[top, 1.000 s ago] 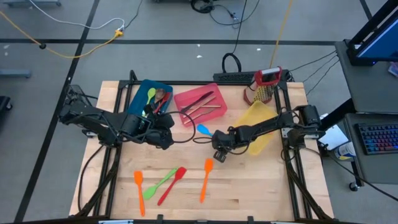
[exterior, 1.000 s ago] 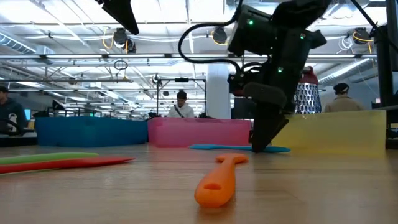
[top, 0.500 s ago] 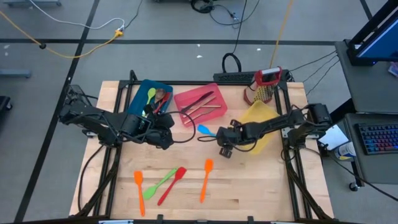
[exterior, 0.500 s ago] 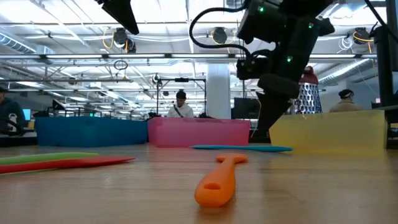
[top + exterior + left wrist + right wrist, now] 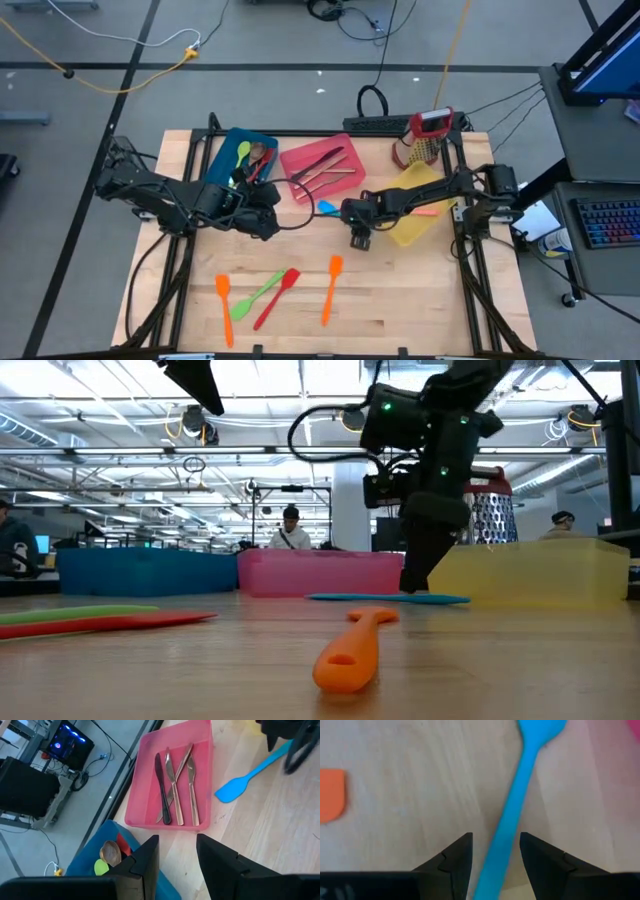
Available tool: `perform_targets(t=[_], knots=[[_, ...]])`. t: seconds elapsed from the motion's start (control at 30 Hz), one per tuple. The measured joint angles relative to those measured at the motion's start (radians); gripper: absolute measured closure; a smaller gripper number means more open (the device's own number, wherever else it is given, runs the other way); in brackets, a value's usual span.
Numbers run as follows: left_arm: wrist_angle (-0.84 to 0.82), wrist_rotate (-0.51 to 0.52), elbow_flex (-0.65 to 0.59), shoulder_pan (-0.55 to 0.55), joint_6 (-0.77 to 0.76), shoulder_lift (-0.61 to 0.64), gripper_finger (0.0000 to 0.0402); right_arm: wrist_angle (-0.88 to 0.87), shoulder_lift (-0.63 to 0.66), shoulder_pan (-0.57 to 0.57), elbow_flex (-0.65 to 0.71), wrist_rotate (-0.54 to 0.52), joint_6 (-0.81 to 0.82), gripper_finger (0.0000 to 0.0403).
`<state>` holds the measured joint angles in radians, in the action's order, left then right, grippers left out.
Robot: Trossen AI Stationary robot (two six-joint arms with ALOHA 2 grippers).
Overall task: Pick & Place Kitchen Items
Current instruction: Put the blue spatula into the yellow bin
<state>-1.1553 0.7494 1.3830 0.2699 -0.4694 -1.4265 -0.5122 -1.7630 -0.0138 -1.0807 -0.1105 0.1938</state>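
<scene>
Lying nearest the table's front edge are an orange spatula [image 5: 223,305], a green spoon [image 5: 255,297], a red spatula [image 5: 277,295] and an orange spoon [image 5: 330,287]. Mid-table, the right gripper [image 5: 360,238] hangs with fingers spread over the blue spatula's [image 5: 512,817] handle, which lies flat between them, unpinched. The left gripper [image 5: 268,215] hovers beside the blue bin [image 5: 222,150], fingers apart, empty. Farther back, cutlery [image 5: 175,782] rests in the pink bin [image 5: 145,815].

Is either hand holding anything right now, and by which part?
Nothing is held. The right hand is open, straddling the blue spatula's handle on the table; the left hand waits empty beside the blue bin.
</scene>
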Motion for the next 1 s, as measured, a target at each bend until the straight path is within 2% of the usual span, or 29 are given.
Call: perform_targets(t=[0.33,0.5,0.8,1.0], knots=[[0.000,0.000,0.000,0.000,0.016,0.000,0.0266,-0.312,0.003,-0.019,-0.206,-0.016,-0.130,0.0243],[0.000,0.000,0.000,0.000,0.019,0.000,0.0266,-0.301,0.003,-0.017,-0.221,0.058,-0.129,0.0244],[0.000,-0.014,0.000,0.000,0.014,0.000,0.0266,-0.306,-0.143,-0.016,-0.222,0.062,-0.219,0.0248],[0.000,-0.017,0.000,0.000,0.015,0.000,0.0266,-0.324,-0.183,-0.026,-0.227,0.091,-0.200,0.0248]])
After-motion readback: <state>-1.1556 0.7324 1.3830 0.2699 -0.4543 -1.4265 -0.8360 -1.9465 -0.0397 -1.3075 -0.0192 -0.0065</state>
